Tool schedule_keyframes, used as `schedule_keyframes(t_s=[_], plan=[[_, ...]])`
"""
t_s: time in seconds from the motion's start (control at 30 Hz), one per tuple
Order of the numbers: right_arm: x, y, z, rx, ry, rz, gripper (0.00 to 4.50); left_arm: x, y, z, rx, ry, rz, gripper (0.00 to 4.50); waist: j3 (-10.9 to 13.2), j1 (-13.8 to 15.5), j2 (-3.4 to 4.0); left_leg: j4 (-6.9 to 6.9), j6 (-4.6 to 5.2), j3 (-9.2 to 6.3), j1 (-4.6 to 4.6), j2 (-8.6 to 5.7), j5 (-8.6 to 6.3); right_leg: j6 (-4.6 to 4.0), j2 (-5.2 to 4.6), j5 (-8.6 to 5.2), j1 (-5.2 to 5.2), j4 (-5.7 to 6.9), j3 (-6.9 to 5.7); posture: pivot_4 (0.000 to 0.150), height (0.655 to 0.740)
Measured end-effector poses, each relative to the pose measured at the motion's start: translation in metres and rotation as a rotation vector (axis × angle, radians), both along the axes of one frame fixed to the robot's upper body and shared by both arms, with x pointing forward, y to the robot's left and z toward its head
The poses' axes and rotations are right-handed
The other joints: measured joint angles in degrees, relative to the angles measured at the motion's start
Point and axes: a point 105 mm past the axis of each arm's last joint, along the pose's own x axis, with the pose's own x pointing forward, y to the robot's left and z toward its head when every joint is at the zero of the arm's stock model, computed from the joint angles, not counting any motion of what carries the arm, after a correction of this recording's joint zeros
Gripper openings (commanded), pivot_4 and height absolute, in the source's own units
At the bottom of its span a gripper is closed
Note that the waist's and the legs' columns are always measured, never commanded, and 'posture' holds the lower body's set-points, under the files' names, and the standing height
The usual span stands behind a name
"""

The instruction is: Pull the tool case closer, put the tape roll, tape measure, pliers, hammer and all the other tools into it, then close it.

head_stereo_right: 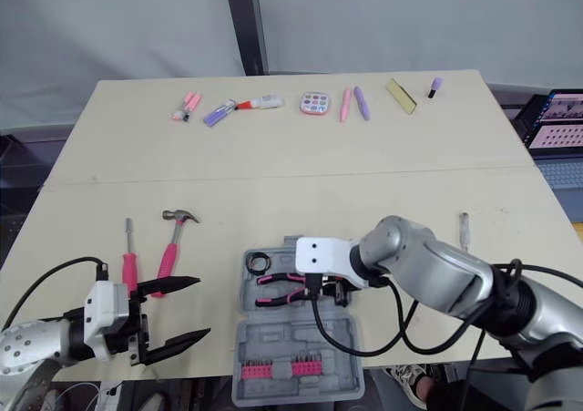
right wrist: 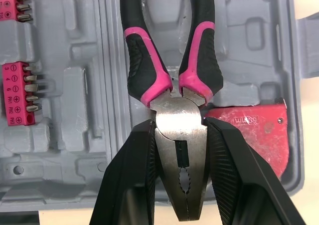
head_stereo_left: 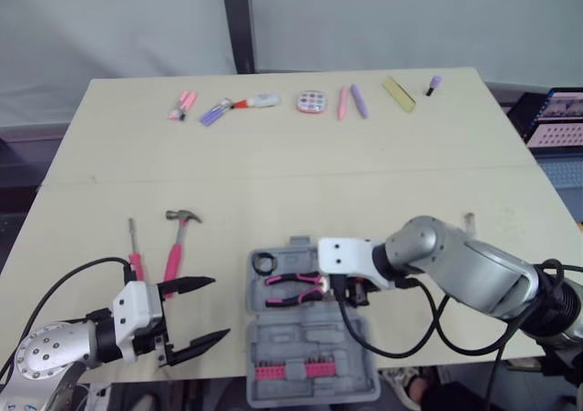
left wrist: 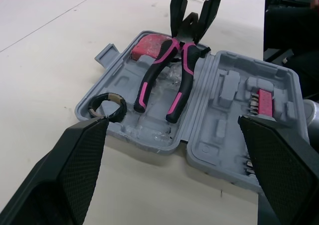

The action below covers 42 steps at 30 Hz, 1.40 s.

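The grey tool case point(head_stereo_left: 314, 338) lies open at the table's front edge. Inside it rest a black tape roll point(head_stereo_left: 265, 264), a red tape measure point(right wrist: 249, 135) and the pink-and-black pliers point(head_stereo_left: 291, 288). My right gripper point(right wrist: 180, 127) is shut on the pliers' metal head, which is beside the tape measure, handles pointing into the tray. A rack of pink bits point(head_stereo_left: 291, 369) fills the near half. Left of the case a pink-handled hammer point(head_stereo_left: 176, 247) and a screwdriver point(head_stereo_left: 135, 251) lie on the table. My left gripper point(head_stereo_left: 217, 309) hangs open just in front of them, holding nothing.
Along the table's far edge lie several small items: a pink clip point(head_stereo_left: 182, 106), purple pens point(head_stereo_left: 216, 112), a marker point(head_stereo_left: 257, 102), a round pink thing point(head_stereo_left: 311, 102) and a yellow strip point(head_stereo_left: 398, 93). A small tool point(head_stereo_left: 469, 220) lies behind my right arm. A screen point(head_stereo_left: 556, 119) stands off the right edge.
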Motion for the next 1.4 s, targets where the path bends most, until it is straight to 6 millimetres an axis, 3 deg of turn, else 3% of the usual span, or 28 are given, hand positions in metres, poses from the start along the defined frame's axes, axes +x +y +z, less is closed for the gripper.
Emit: schedule_keyframes(t_s=[0.23,1.23,1.4], plan=[[0.001,0.010,-0.007,0.024,0.023,0.004,0.96,0.002,0.000,0.001,0.002,-0.004,0.028,4.50,0.0,0.0,0.00,0.00,0.00,0.00,0.00,-0.01,0.00,0.00,-0.01,0.00,-0.01,0.05,0.00,0.150,0.7400],[0.003,0.016,-0.024,0.042,0.050,-0.029,0.96,-0.002,-0.003,0.000,0.005,-0.006,0.026,4.50,0.0,0.0,0.00,0.00,0.00,0.00,0.01,-0.01,0.00,0.00,0.00,0.00,-0.01,0.08,0.00,0.150,0.7400],[0.002,0.018,-0.027,0.050,0.061,-0.026,3.36,-0.001,-0.003,0.000,0.000,-0.010,0.030,4.50,0.0,0.0,0.00,0.00,0.00,0.00,0.01,-0.01,0.00,0.00,0.01,0.00,-0.01,0.08,0.00,0.150,0.7400]])
